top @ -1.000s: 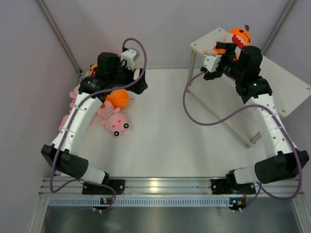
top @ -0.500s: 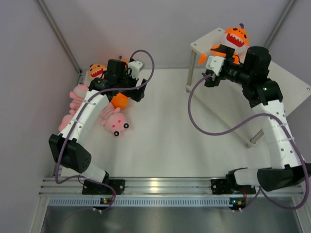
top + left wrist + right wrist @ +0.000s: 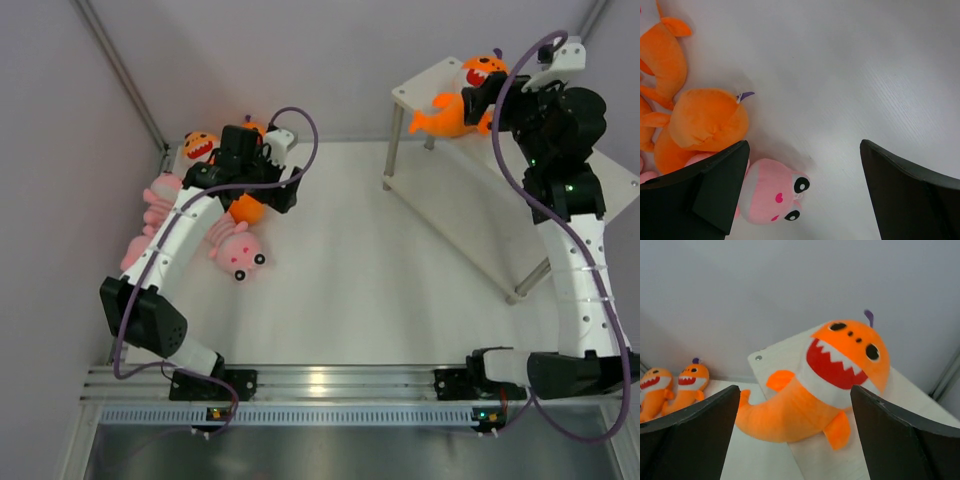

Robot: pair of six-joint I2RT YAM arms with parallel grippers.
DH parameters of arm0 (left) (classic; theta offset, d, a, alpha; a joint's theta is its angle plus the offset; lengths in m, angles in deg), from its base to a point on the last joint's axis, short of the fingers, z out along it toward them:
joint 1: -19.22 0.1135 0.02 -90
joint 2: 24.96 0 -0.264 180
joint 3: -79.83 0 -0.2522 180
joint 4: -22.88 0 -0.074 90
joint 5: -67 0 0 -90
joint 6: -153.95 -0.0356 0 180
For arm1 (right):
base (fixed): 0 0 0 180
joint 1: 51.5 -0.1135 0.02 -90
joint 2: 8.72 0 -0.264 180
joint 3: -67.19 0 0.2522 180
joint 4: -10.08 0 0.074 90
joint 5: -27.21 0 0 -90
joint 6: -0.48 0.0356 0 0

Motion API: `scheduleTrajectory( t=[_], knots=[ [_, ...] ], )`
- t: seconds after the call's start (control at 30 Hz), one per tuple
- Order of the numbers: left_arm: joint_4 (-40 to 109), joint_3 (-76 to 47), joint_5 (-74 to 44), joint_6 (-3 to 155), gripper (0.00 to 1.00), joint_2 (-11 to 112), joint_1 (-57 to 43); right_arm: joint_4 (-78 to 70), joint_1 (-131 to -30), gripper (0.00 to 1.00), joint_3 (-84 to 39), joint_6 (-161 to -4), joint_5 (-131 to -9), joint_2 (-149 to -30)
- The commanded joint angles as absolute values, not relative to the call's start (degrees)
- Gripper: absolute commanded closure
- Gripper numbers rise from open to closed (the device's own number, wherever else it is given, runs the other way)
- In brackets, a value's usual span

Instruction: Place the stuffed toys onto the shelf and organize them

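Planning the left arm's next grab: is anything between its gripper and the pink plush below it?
Nothing visible does. The left gripper hangs open over the table, with the pink plush lying partly hidden by one finger. An orange shark plush lies beside it, not over it.

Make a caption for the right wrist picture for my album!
Orange shark plush grinning on the shelf, framed by the open right gripper.

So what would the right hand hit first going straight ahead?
Probably the orange shark plush lying on the shelf, centred between the open fingers of the right hand; the gap to it is unclear.
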State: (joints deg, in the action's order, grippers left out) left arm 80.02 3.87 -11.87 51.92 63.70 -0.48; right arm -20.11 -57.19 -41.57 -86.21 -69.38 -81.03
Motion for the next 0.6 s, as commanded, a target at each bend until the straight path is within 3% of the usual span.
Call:
scheduleTrajectory(
  t=[0.0,0.13,0.33,0.57],
  knots=[
    [78.7,2.8,-10.7,50.7,0.02,59.9,-0.2,-17.2,-53.3,0.09,-39.6,-66.4,-65.3,-82.5],
    [78.7,2.0,-10.6,50.4,0.02,59.4,-0.1,-14.7,-52.9,0.1,-36.9,-61.9,-65.0,-82.8],
    [78.8,1.9,-10.2,50.6,0.02,59.1,-0.1,-8.2,-53.3,0.23,-32.5,-52.7,-65.2,-85.8],
    [78.8,1.6,-10.7,50.2,0.02,58.4,-0.1,-4.2,-57.9,0.32,-30.9,-47.4,-50.3,-88.2]
  ],
)
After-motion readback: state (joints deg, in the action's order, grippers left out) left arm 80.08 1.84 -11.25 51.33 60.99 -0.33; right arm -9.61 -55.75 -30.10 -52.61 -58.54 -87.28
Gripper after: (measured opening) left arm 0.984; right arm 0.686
